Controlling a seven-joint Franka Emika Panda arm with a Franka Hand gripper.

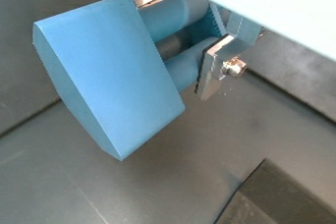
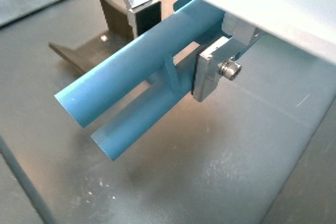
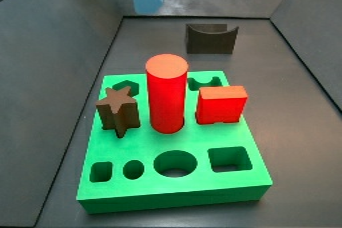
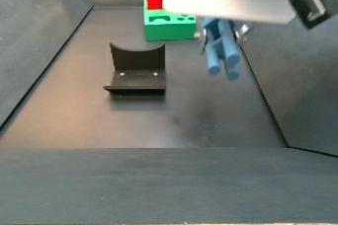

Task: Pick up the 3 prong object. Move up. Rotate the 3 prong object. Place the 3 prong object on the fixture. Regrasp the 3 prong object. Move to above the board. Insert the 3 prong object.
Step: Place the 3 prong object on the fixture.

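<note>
3 prong object [image 2: 132,95]: light blue, clamped between the silver fingers [image 2: 210,71], prongs sticking out sideways from the gripper [image 4: 220,34], clear of the floor | gripper: closed on the piece, raised | fixture [image 4: 136,68]: seen below, to one side | board [image 3: 167,162]: well apart, red cylinder [image 3: 166,92] standing in it
</note>
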